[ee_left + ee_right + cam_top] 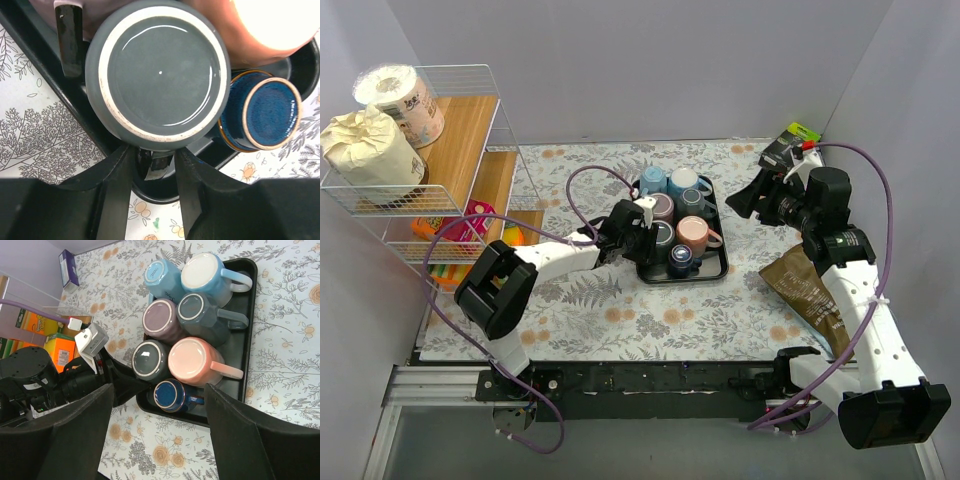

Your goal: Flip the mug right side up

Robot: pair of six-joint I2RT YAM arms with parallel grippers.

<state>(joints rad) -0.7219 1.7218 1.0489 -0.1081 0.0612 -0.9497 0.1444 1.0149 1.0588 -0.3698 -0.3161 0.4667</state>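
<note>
Seven mugs (192,361) upside down on a black tray (249,271), my left gripper (155,196) clamped on the handle of the dark grey mug (160,70) at the tray's left edge, my right gripper (159,392) spread wide, held to the right of the tray

Plain pale grey walls (650,70) close the scene in at the back and on both sides, evenly lit, with only soft shadows. The tabletop (620,310) is covered by a white cloth printed with grey ferns and orange blossoms. Against the left wall stands a tiered white wire shelf rack (390,200) with light wooden boards (465,125). A silver aluminium rail (420,385) runs along the near edge.
</note>
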